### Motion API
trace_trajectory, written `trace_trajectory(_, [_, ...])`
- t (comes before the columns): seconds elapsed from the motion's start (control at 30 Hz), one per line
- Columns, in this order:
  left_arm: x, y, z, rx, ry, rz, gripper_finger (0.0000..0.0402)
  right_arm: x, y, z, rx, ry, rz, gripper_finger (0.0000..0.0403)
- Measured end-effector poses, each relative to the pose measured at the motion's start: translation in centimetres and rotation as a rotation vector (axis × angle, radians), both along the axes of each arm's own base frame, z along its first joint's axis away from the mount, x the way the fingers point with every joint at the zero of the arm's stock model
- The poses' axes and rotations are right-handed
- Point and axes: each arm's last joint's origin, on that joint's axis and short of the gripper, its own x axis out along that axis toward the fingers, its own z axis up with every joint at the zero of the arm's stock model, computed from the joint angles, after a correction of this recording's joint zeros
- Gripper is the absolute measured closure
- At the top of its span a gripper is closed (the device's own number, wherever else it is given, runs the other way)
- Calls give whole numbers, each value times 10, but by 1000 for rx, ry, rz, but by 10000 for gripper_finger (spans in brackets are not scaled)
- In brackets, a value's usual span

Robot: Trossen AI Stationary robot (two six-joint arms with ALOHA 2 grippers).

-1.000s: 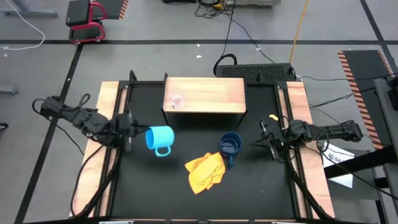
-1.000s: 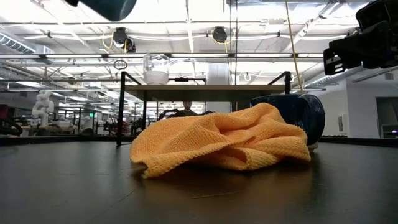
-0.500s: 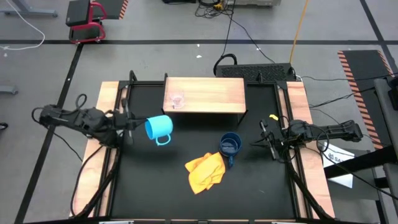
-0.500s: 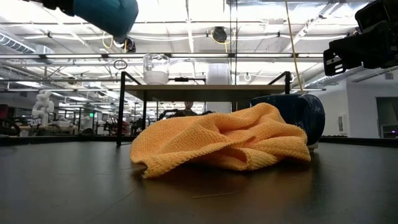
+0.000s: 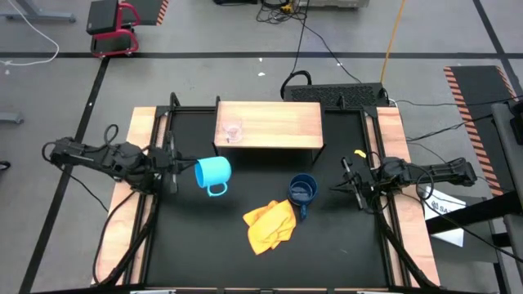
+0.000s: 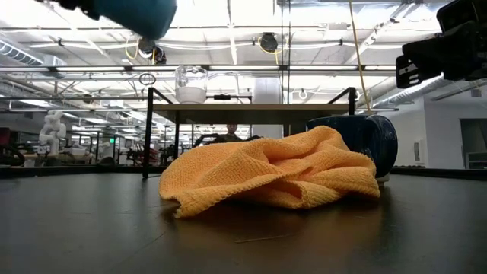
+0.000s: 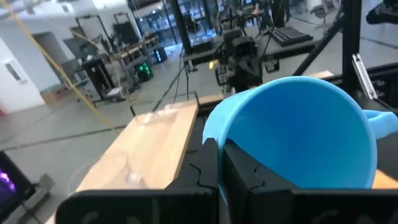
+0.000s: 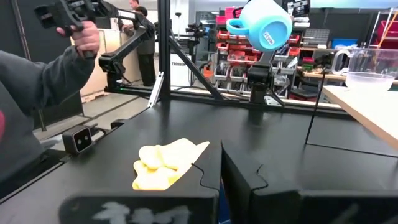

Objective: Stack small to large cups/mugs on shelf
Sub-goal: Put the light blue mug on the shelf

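The glass cup [image 5: 233, 131] stands on the shelf [image 5: 278, 122]; the left gripper [image 5: 174, 166] clamps the light blue mug [image 5: 212, 172] aloft, apparently shelf-bound toward one o'clock, the dark blue mug [image 5: 302, 192] waits, and the right gripper [image 5: 347, 181] idles closed.

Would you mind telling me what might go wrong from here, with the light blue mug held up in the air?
1. The left gripper holds the light blue mug only by its rim, tilted on its side above the table; it might slip and drop.
2. The small glass cup stands near the shelf's left end; a careless approach could knock it.
3. The dark blue mug touches the yellow cloth, which may snag a later grasp.
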Motion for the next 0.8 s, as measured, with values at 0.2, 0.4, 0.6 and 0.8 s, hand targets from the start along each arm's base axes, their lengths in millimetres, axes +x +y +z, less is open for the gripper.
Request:
trace_trajectory(0.2, [33, -4, 6, 101, -28, -11, 398, 0, 0, 0, -9, -3, -1, 403])
trace_trajectory(0.4, [54, 12, 27, 128, -49, 33, 398, 0, 0, 0, -9, -2, 0, 403])
trace_trajectory(0.6, [70, 37, 53, 120, -45, 35, 398, 0, 0, 0, -9, 1, 0, 403])
trace_trajectory(0.8, [82, 64, 81, 98, -17, 37, 398, 0, 0, -1, -9, 3, 0, 403])
